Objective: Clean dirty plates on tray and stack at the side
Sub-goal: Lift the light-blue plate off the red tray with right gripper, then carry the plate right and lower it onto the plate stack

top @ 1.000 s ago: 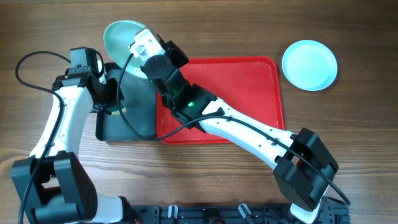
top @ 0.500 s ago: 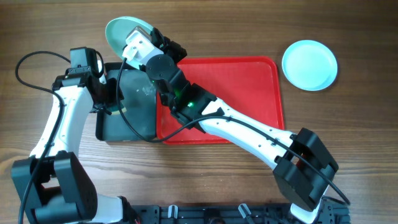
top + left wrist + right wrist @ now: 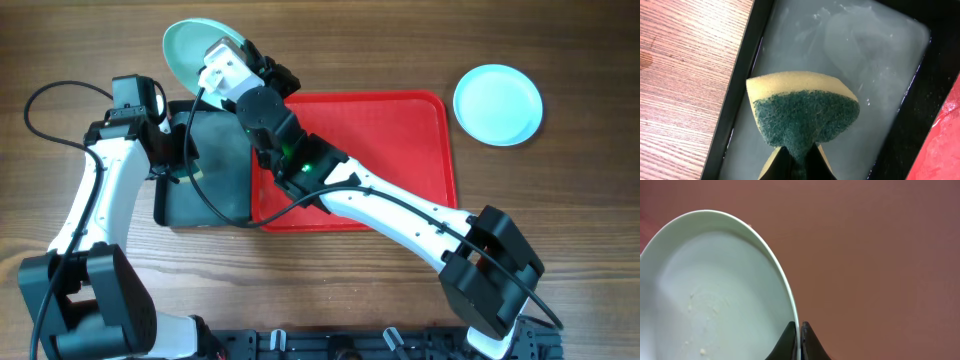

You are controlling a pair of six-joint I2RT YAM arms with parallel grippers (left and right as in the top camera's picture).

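Holding liquid, black tray (image 3: 737, 95): shallow cloudy water covers its floor; it sits left of the red tray (image 3: 400, 150), the two rims side by side.
Sponge (image 3: 802, 120): yellow with a green scouring face, above the water; contact with the water cannot be told.
Left gripper (image 3: 797, 155): clenched on the sponge's middle.
Left arm: forearm runs up the table's left side, wrist bent over the black tray.
Held plate (image 3: 715, 290): pale aqua, pale specks on its inner face — near the far edge, just beyond the black tray's far rim.
Right gripper (image 3: 799, 330): fingertips pinch that plate's rim.
Right arm: stretched from the near right corner diagonally across the red tray.
Second plate (image 3: 498, 104): aqua-blue, flat on the wooden table (image 3: 560, 200) toward the far right corner — apart from the red tray.
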